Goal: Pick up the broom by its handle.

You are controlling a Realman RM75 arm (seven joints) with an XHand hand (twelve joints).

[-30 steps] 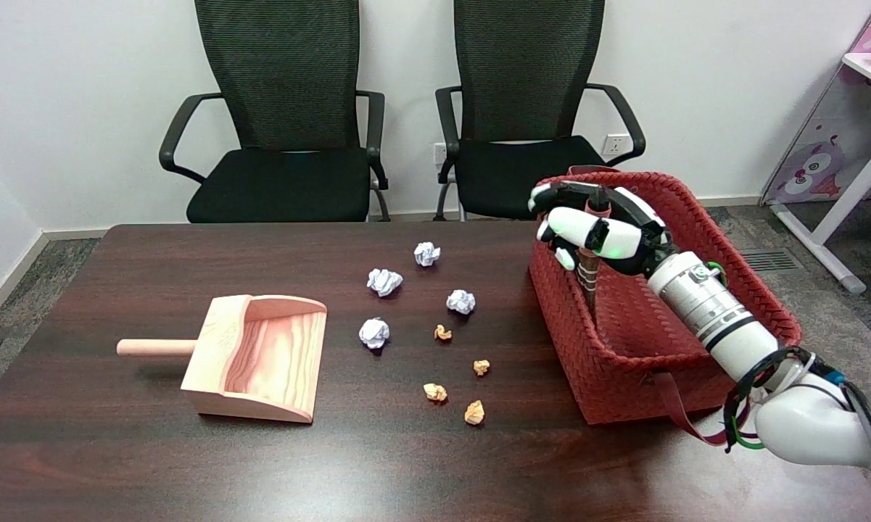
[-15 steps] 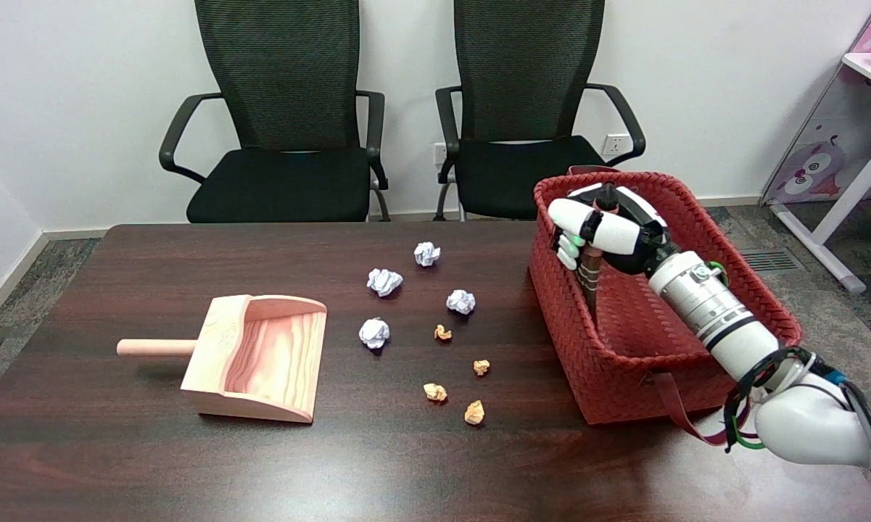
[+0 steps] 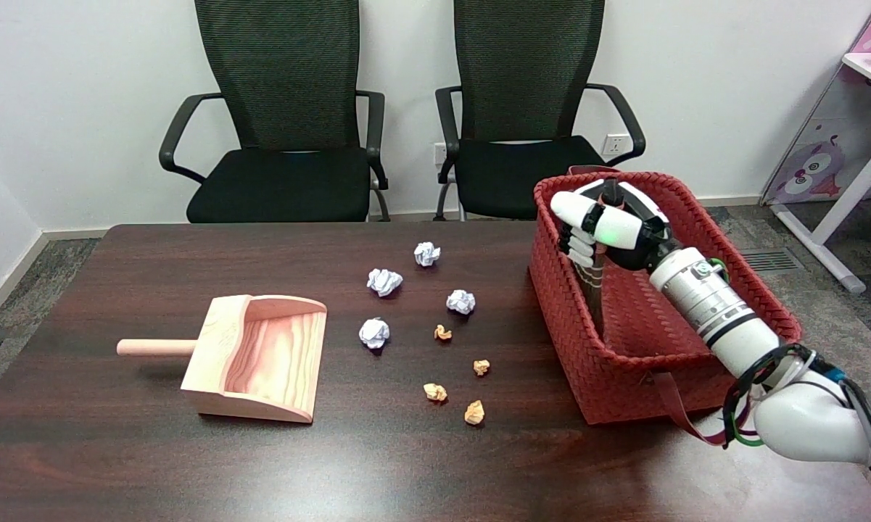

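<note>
On the desk (image 3: 116, 449), well left of the basket (image 3: 740, 304), a wooden dustpan (image 3: 261, 355) lies with its stub handle pointing away from the basket. Between dustpan and basket the paper balls (image 3: 384, 281) are scattered, white ones farther back, small orange scraps (image 3: 474, 412) nearer the front edge. Then the red woven basket itself, and in it the broom (image 3: 593, 290): a dark handle with pale bands, standing nearly upright against the basket's left wall, its top poking out above the rim. The brush end is down inside, hidden.

The right hand (image 3: 605, 225) is at the basket's far-left corner, fingers curled around the upper handle, the thumb across the front. It looks clamped on the handle, though the broom does not appear raised yet.

I'd say the lift is the step in hand. To do it well, the grip should be firm before rising, and the pull should go straight up along the handle's line, so the brush clears the left wall without catching the weave or tipping the basket. Only once clear should it swing toward the paper.
</note>
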